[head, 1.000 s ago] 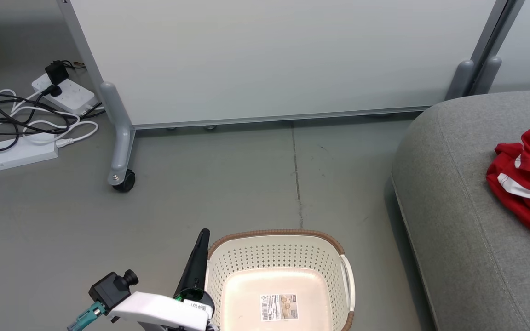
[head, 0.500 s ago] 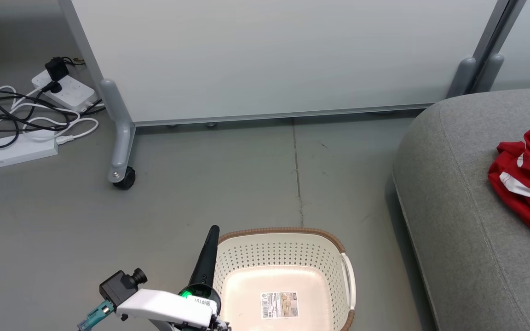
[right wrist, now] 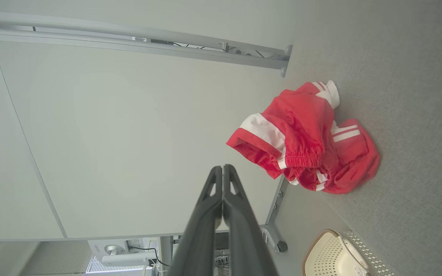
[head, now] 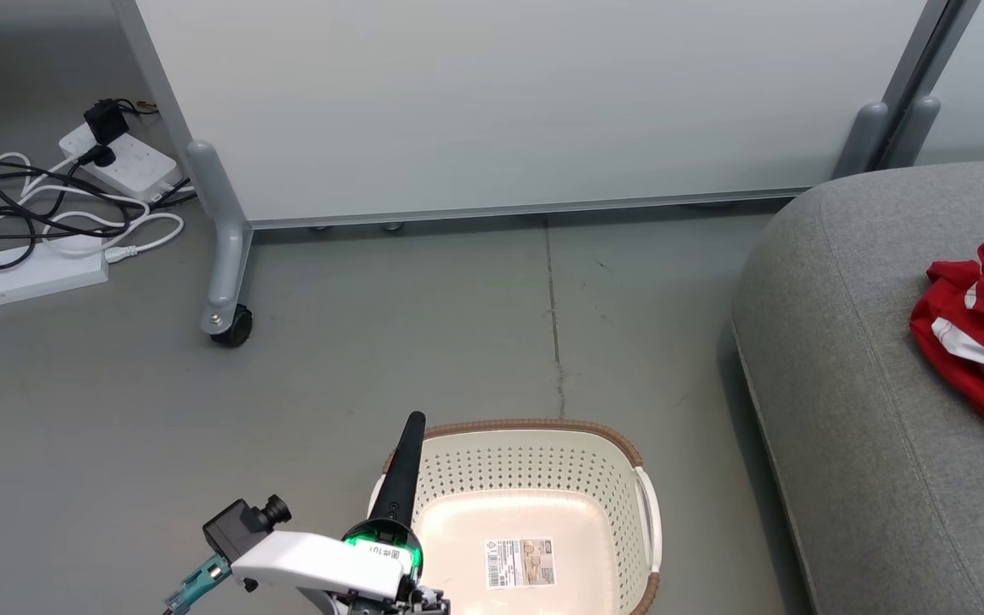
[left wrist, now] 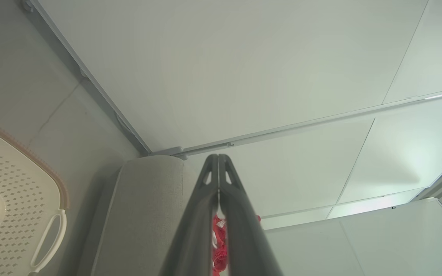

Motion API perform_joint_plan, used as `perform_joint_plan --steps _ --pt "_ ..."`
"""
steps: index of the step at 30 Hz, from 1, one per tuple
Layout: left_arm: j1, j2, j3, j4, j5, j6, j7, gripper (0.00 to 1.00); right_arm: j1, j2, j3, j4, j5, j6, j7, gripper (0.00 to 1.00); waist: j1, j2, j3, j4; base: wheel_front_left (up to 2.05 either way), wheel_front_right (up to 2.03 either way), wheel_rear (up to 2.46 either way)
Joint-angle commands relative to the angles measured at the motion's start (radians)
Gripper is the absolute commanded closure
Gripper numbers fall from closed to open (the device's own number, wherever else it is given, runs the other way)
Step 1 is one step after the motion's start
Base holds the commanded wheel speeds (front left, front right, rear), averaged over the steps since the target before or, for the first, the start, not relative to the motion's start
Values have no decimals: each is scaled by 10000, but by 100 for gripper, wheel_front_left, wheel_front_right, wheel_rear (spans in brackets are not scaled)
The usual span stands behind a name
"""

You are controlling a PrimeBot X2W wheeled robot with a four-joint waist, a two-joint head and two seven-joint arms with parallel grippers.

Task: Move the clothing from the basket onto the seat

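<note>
Sticker (head: 520,562) on basket (head: 535,461) floor, print too small to read. Red clothing (head: 983,333) heaped on seat (head: 842,384). Left gripper (head: 414,420) and right gripper (right wrist: 223,168) both pinched closed, empty.

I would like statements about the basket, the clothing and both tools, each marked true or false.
1. The basket holds clothing. False: it holds only a paper label.
2. The red clothing lies on the grey seat. True.
3. The left tool is shut. True.
4. The right tool grips red fabric. False: it is shut on nothing.
5. The basket stands on the seat. False: it stands on the floor beside it.
</note>
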Motion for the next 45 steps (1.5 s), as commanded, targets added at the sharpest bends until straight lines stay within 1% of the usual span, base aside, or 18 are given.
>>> perform_joint_plan --steps 1,22,45 --pt "-186 -3 -24 -8 -186 -117 -33 100 -168 -253 -163 145 248 4 202 100 0 -1 8 3 0 0 0" --pt "-403 -271 -350 69 -1506 -469 -40 100 -702 -1208 -1205 1381 1647 4 1674 100 0 -1 129 43 0 0 0" --pt "-406 -276 -357 68 -1569 -460 -40 100 -724 -1226 -1201 1406 1695 4 1710 100 0 -1 137 46 0 0 0"
